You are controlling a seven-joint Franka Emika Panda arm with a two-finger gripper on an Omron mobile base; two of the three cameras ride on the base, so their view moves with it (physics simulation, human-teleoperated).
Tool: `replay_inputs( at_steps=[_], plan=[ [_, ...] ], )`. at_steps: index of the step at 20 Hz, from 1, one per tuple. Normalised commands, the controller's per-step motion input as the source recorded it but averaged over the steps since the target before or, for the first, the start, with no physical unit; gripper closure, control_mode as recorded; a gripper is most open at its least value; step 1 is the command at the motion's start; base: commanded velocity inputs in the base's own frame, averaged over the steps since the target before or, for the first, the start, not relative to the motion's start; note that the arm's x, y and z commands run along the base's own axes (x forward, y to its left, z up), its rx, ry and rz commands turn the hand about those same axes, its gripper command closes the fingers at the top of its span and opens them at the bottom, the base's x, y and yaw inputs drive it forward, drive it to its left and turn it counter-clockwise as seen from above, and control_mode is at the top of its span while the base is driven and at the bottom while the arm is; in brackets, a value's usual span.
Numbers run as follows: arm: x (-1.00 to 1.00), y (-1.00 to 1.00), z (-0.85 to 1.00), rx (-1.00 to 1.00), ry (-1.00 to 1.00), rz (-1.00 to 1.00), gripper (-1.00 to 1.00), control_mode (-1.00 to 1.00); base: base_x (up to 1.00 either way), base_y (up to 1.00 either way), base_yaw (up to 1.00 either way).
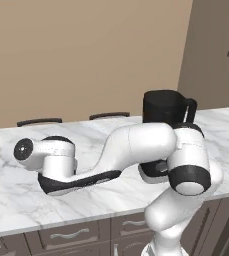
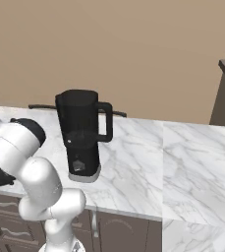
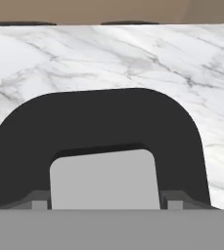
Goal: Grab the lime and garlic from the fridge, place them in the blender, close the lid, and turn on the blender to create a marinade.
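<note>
One lid (image 3: 99, 124), flat and black with a light grey square cap at its middle, lies on the marble counter (image 1: 16, 210) directly under the hand camera; the tool (image 3: 103, 205) sits low over it, its two small tips standing wide apart on either side of the cap and clamped on nothing. In the left base view the arm reaches out to the left over the counter, and the hand end there hides the lid itself. Further right stands the blender (image 2: 82, 135), a black jug with a side handle on its base, well apart from the hand, its mouth uncovered. The step in hand appears to be the pickup of the lid. The next move calls for bringing the tips together on the cap, lifting, and carrying the lid rightward onto the jug. Whether the tips touch the lid cannot be told. The opaque jug conceals its contents, so the lime and garlic cannot be confirmed inside.
</note>
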Motion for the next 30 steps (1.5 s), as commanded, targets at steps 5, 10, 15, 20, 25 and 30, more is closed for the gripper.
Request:
replay_inputs(
  at_steps=[5,10,15,20,25,30],
  plan=[
    [0.16,-0.54,1.00,-0.01,-0.28,0.00,1.00,-1.00,0.00,0.00,0.00],
    [0.45,-0.75,1.00,0.00,-0.23,-0.01,1.00,-1.00,0.00,0.00,0.00],
    [0.61,-0.92,1.00,0.00,-0.15,-0.01,1.00,-1.00,0.00,0.00,0.00],
    [0.42,-0.73,1.00,0.00,-0.06,-0.01,1.00,-1.00,0.00,0.00,0.00],
    [0.35,-0.45,1.00,0.08,0.10,0.00,1.00,-1.00,0.00,0.00,0.00],
    [0.38,-0.30,0.90,0.20,0.39,0.00,1.00,-1.00,0.00,0.00,0.00]
  ],
)
